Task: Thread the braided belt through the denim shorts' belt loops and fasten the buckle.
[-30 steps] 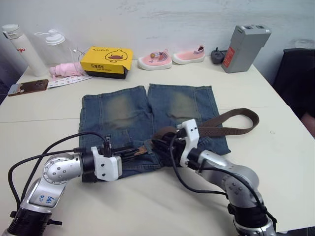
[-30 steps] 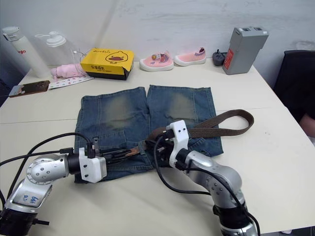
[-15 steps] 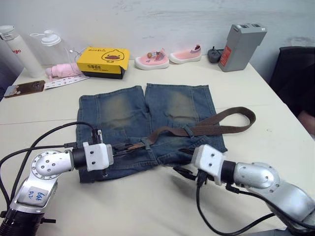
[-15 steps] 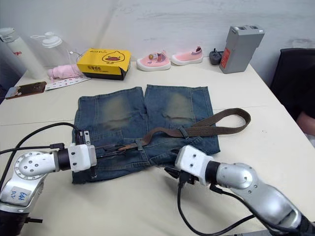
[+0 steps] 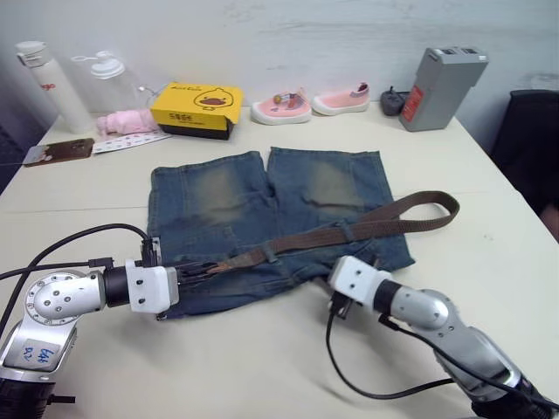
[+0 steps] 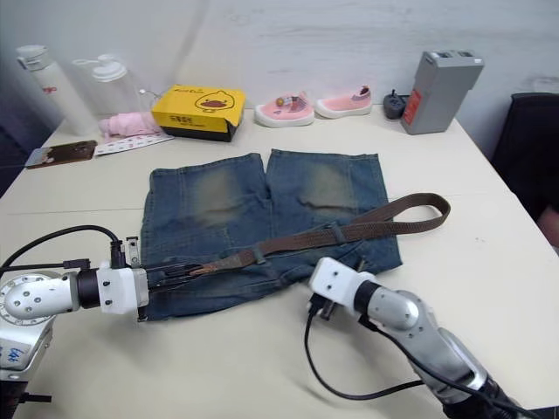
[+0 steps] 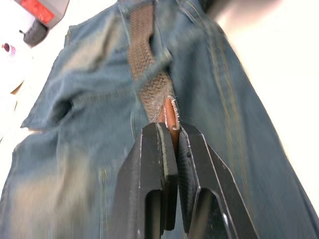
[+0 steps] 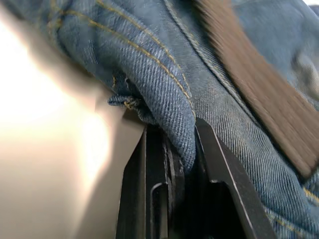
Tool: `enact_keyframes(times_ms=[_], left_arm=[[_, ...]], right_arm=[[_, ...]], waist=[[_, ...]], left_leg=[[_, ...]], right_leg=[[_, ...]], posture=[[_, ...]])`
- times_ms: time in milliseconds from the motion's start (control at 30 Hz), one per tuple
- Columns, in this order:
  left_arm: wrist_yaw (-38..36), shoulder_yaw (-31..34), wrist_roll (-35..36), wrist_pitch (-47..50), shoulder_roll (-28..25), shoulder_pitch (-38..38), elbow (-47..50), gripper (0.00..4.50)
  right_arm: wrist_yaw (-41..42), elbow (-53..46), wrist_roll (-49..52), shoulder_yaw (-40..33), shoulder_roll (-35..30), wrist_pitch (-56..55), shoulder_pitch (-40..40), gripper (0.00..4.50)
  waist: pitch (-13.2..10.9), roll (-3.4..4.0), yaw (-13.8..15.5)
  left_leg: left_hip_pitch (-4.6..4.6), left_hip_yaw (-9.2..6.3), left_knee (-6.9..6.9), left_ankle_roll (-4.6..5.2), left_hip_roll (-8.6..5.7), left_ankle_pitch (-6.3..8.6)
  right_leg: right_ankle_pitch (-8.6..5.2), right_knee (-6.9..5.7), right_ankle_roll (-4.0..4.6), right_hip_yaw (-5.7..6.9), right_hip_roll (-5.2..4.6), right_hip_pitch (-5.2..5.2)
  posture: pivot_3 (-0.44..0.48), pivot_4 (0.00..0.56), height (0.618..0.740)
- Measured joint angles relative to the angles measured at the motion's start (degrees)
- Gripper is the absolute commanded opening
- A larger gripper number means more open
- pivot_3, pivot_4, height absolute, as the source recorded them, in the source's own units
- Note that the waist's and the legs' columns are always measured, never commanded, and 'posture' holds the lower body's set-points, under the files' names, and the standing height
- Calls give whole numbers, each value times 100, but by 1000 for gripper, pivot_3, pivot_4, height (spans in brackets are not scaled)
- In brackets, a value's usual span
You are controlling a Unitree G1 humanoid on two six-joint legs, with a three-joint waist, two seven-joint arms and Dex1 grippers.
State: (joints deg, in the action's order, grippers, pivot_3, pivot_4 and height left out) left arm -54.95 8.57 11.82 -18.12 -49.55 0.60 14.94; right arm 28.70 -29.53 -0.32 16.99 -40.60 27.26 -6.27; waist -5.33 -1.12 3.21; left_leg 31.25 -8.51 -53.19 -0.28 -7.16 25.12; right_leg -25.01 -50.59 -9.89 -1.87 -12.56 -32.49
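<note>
The denim shorts (image 5: 218, 201) lie flat on the table, waistband toward me. The braided belt (image 5: 393, 214) runs along the waistband under two belt loops (image 5: 269, 254) (image 5: 348, 231), then curls back in a bend past the shorts' right edge. My left gripper (image 7: 169, 130) is shut on the belt's leather tip (image 7: 170, 115), at the left part of the waistband (image 5: 196, 269). At the waistband's right end, my right gripper (image 8: 182, 132) is shut on a fold of denim (image 8: 164, 94). The buckle is hidden.
Along the back of the table stand two bottles (image 5: 52, 85), a yellow box (image 5: 196, 106), a pair of pink shoes (image 5: 281, 106) and a grey case (image 5: 441, 77). A phone (image 5: 59, 150) lies at the back left. A dark chair (image 5: 533, 131) stands to the right.
My left gripper has drawn the belt tip leftward, straightening the strap along the waistband. My right gripper left the belt, dropped to the table, then closed on the waistband's edge.
</note>
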Motion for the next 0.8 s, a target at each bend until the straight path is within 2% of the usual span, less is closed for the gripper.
enact_keyframes(times_ms=[100, 300, 400, 533, 733, 800], left_arm=[[16, -74, -117, -90, 30, -25, 15, 0], [32, -258, -211, -139, 133, -46, 48, 0], [73, -479, -297, -139, 251, -207, 137, 0], [139, -518, -330, -150, 338, -236, 234, 0], [187, -514, -354, -205, 348, -214, 233, 0], [266, -484, -395, -270, 369, -199, 226, 0]], right_arm=[[3, 451, 2, -613, -273, 4, 12, 55], [26, 963, -38, -1052, -537, -140, 0, 55], [306, 1300, -60, -1310, -897, -655, 81, 55], [588, 1449, 175, -1805, -954, -994, 360, 1688], [859, 1441, 644, -2301, -956, -612, 435, 4298], [1066, 1283, 1338, -2716, -936, 324, 363, 4477]], waist=[[-2, 3, 141], [-2, 2, 228], [7, -9, 275], [7, -2, 281], [3, 4, 262], [-4, 14, 224]], left_leg=[[0, -7, -13, 17, -21, 6], [3, -23, -32, 28, -35, 13], [20, -20, -44, 31, -34, 17], [27, -14, -47, 30, -29, 18], [29, -12, -48, 30, -26, 18], [32, -13, -47, 30, -21, 18]], right_leg=[[-1, -7, 4, -9, -2, -3], [-6, -27, 15, -10, -4, -3], [-6, -36, 15, -9, -9, 7], [-8, -33, 17, -7, -14, 4], [-8, -33, 18, -7, -11, 2], [-8, -33, 18, -5, -9, -2]], posture=[[0, 150, 624], [0, 150, 624], [0, 150, 624], [0, 150, 624], [0, 150, 624], [0, 150, 624]])
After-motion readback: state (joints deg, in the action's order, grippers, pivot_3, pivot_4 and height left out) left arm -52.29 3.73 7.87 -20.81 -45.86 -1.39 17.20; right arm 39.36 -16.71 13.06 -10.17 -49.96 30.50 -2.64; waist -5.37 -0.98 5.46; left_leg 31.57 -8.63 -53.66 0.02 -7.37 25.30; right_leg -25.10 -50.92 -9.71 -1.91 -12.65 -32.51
